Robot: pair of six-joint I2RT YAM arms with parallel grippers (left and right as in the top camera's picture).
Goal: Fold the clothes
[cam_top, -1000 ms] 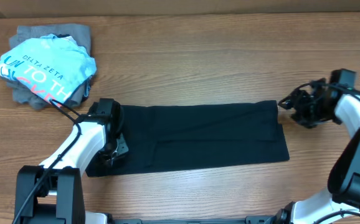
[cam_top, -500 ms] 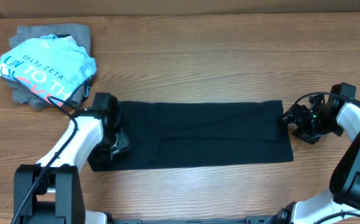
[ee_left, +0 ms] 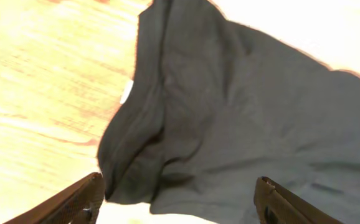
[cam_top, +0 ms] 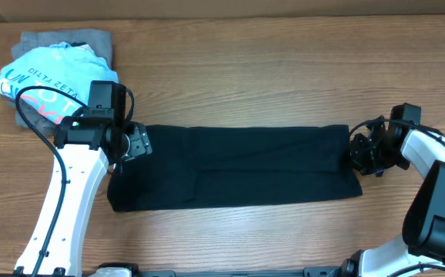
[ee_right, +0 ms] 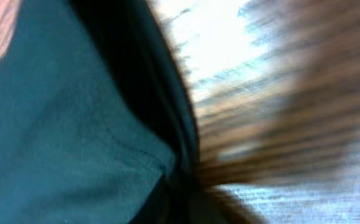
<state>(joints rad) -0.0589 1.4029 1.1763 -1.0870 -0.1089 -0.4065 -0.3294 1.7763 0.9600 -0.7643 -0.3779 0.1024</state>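
Observation:
The clothes (cam_top: 238, 165), a black T-shirt, lie as a long flat strip across the front middle of the table. My left gripper (cam_top: 134, 144) hangs open above the strip's left end, holding nothing. In the left wrist view its two brown fingers (ee_left: 83, 199) stand wide apart over the bunched fabric (ee_left: 242, 112), and a small white label (ee_left: 126, 92) peeks out at the fold. My right gripper (cam_top: 359, 152) sits at the strip's right edge, shut on the fabric there. The blurred right wrist view is filled by dark cloth (ee_right: 61, 124) beside wood.
A light blue printed shirt (cam_top: 57, 85) lies on a grey garment (cam_top: 92, 40) at the back left corner, close behind my left arm. Bare wooden table (cam_top: 284, 69) stretches behind the strip.
My left gripper opened, lifted off the shirt's left end and drew back toward the rear left. My right gripper moved in to the right edge and shut.

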